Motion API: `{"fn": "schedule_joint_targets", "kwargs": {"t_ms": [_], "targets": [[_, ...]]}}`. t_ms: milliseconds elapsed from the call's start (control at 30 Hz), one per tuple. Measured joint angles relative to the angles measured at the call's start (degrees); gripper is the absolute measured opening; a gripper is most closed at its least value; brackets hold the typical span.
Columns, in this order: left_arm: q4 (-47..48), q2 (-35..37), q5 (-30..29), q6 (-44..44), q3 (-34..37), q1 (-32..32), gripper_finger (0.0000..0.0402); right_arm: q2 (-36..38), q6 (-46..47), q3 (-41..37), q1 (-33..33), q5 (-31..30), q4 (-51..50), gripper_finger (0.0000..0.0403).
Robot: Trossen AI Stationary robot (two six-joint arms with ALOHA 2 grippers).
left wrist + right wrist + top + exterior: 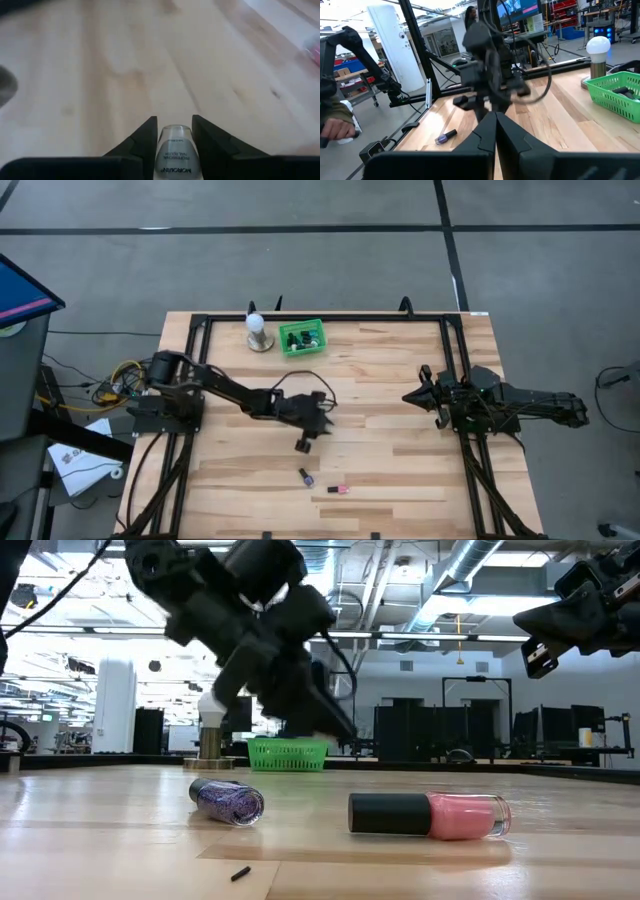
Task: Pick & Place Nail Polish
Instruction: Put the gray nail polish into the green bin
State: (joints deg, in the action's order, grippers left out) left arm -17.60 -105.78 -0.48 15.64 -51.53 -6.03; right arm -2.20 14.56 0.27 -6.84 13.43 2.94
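Note:
My left gripper point(304, 442) is over the table's middle, shut on a pale nail polish bottle point(175, 150) with a printed label. A purple glitter bottle point(306, 477) and a pink bottle point(340, 489) with dark caps lie on their sides near the front edge; both also show in the low view, the purple bottle point(228, 801) and the pink bottle point(430, 815). My right gripper point(495, 122) is shut and empty, raised at the table's right side point(415, 395). My left gripper pinches the pale bottle's glass body point(175, 159) between its two fingers point(146, 140), one on each side. The bottle lies along the fingers, its rounded end point(175, 130) pointing forward between the fingertips. The bottle shows above the tabletop, clear of it.
A green basket point(302, 336) with a few dark-capped bottles stands at the far edge, next to a white bulb-shaped thing point(258, 330) on a round base. Black frame rails run along the left, right and far sides. A person's hand point(337, 127) shows beyond the table.

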Motion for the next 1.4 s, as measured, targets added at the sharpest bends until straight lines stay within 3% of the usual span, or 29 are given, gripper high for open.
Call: {"fn": "schedule_joint_targets", "kwargs": {"t_ms": [267, 567, 767, 1233, 1400], "targets": [[-0.6, 8.9, -12.6, 0.0, -0.1, 8.9, 0.0100, 0.0, 0.0, 0.0, 0.0, 0.0, 0.0, 0.0000], [-1.4, 12.1, -13.0, 0.2, -0.2, 25.2, 0.0100, 0.0, 0.0, 0.0, 0.0, 0.0, 0.0, 0.0000], [-1.2, 10.9, -9.1, -2.9, -0.2, 32.2, 0.0100, 0.0, 0.0, 0.0, 0.0, 0.0, 0.0, 0.0000], [-0.9, 4.8, -7.0, -7.6, -0.2, 34.5, 0.0100, 0.0, 0.0, 0.0, 0.0, 0.0, 0.0, 0.0000], [-0.8, 2.0, -9.6, -8.8, -0.2, 34.4, 0.0100, 0.0, 0.0, 0.0, 0.0, 0.0, 0.0, 0.0000]]}}
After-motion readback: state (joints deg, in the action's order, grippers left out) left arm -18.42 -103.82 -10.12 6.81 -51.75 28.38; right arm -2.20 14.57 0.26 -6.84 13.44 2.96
